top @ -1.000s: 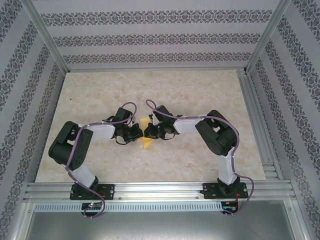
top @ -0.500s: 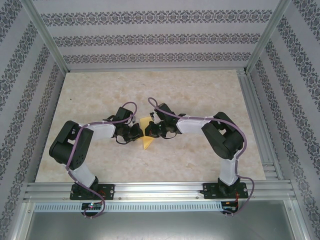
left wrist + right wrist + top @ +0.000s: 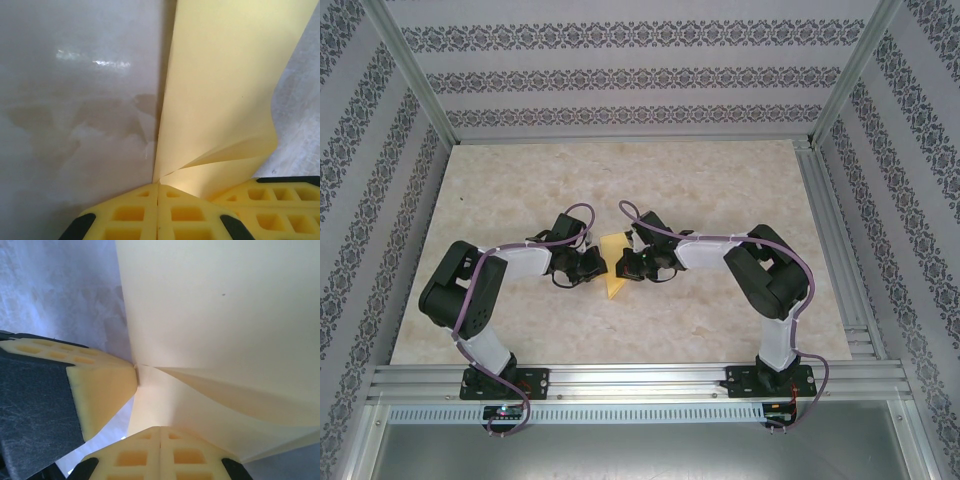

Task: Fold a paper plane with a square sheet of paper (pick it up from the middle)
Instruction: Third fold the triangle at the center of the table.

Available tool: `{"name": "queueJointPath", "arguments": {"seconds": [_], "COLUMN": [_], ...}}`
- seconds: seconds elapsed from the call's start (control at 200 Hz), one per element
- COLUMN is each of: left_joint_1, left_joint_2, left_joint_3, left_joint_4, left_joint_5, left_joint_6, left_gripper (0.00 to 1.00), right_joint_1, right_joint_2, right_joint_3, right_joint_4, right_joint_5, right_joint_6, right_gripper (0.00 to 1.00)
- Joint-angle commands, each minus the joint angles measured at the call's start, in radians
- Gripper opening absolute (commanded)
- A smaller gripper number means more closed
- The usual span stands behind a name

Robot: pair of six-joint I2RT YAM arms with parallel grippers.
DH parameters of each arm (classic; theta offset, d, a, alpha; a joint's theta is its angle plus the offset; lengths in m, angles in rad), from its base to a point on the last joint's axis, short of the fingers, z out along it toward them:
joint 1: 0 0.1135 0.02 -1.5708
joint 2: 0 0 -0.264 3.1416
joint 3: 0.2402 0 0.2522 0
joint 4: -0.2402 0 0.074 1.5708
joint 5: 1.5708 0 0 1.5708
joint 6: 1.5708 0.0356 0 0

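From above, the yellow sheet of paper [image 3: 613, 284] stood creased at mid-table [image 3: 520, 180] between the left gripper [image 3: 597, 268] and the right gripper [image 3: 624, 268]. Since a second earlier, the right arm's elbow had swung outward and its gripper had drawn slightly rightward. On the left wrist camera, the left gripper [image 3: 157, 186] was pinched closed on the sheet's corner. On the right wrist camera, the right gripper [image 3: 160, 430] was shut on nothing, its tips against a fold.
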Motion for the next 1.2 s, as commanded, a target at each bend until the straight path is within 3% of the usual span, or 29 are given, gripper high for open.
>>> {"name": "queueJointPath", "arguments": {"seconds": [0.0, 0.345, 0.694, 1.194], "left_joint_1": [-0.022, -0.027, -0.044, -0.065], "left_joint_2": [0.043, 0.03, -0.103, 0.02], "left_joint_3": [-0.001, 0.01, 0.007, 0.042], "left_joint_4": [-0.058, -0.06, -0.027, -0.051], "left_joint_5": [-0.064, -0.06, -0.018, -0.044], "left_joint_6": [0.019, 0.021, 0.007, 0.015], "left_gripper": [0.08, 0.08, 0.13, 0.11], "right_joint_1": [-0.011, -0.016, -0.018, -0.017], "right_joint_2": [0.023, 0.048, 0.055, 0.056], "right_joint_3": [-0.019, -0.026, -0.03, -0.029], "right_joint_4": [0.003, 0.025, 0.018, 0.035], "right_joint_5": [0.022, 0.029, 0.037, 0.023], "right_joint_6": [-0.017, -0.011, -0.008, -0.007], "right_gripper": [0.03, 0.03, 0.03, 0.03]}}
